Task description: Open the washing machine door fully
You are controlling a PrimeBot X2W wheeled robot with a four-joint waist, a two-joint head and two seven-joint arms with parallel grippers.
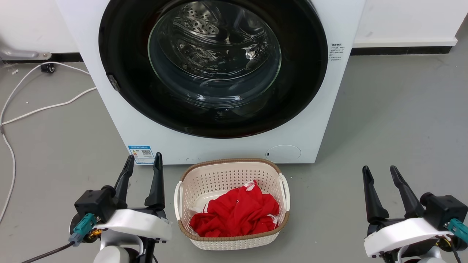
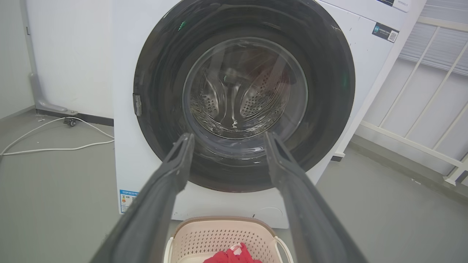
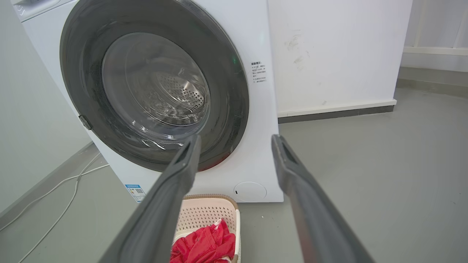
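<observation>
washing machine (image 1: 226, 149): white, front-on | washing machine door (image 1: 214, 65): closed flush on machine front | basket (image 1: 234, 160): just before machine, holds red cloth (image 1: 237, 213) | left gripper (image 1: 143, 159): fingers spread, empty, beside basket | right gripper (image 1: 379, 168): fingers spread, empty, clear of door

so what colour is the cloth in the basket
Red. The cloth lies bunched in the cream basket, clearest in the head view.

basket (image 1: 190, 175) blocking floor before washer (image 1: 109, 120)
</observation>
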